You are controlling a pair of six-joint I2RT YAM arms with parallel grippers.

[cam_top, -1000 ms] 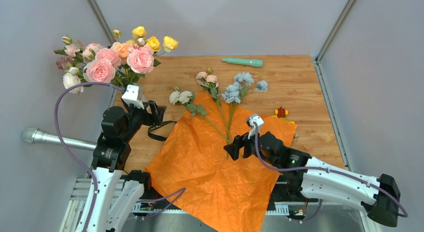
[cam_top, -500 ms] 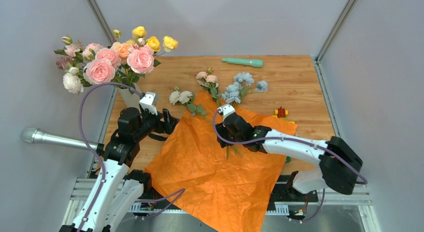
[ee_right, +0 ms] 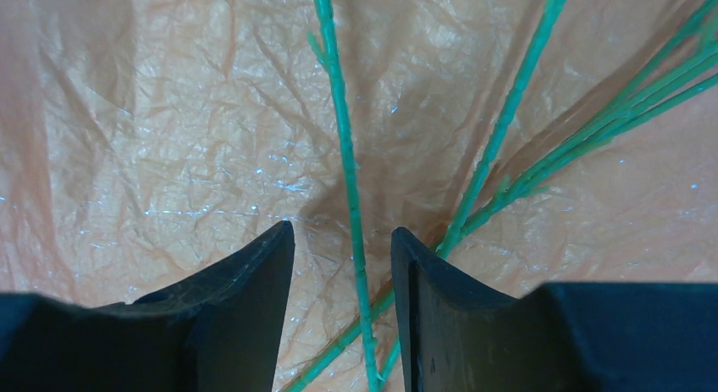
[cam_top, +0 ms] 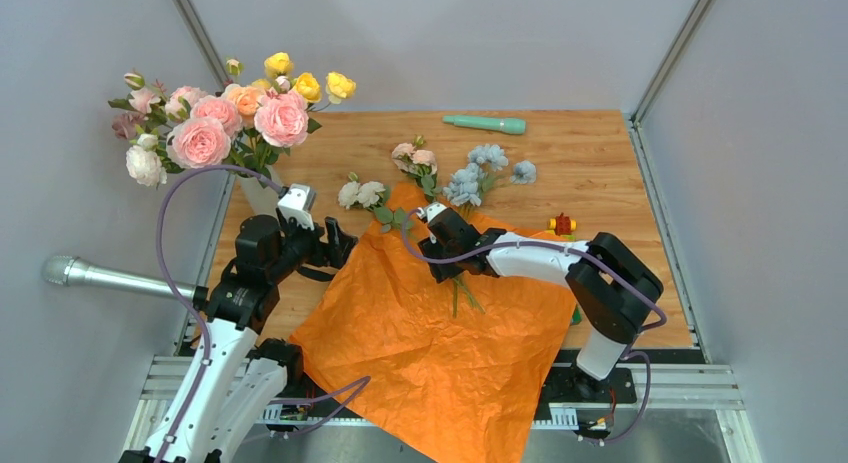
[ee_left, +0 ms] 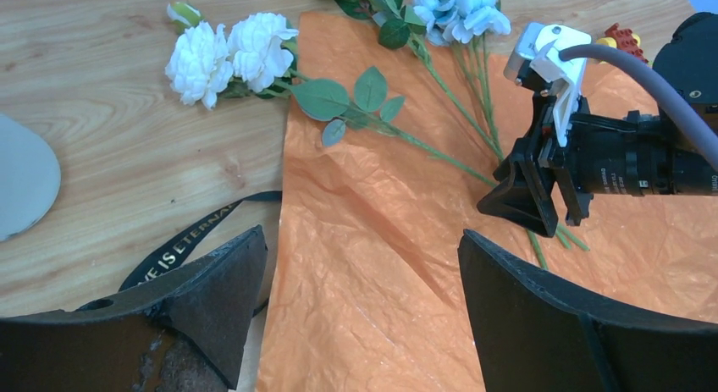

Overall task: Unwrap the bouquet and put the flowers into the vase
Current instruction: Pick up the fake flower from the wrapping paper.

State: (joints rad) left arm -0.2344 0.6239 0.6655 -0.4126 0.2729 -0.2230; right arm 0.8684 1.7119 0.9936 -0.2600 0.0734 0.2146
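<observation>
On the wooden desk (cam_top: 600,153) the orange paper (cam_top: 430,363) lies flat. At its centre your right fingers (ee_right: 271,265) straddle a green flower stem (ee_right: 343,146) running straight ahead, half closed, not yet pinching; your left fingers (ee_left: 224,282) gape empty at the paper's left edge, nearer the vase (cam_top: 258,195)

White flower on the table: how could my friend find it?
Look at the big orange paper spread across the table. Just left of its far corner lies the white flower. Its neighbours, the pink flower and blue flowers, are coloured; it alone is white.
</observation>
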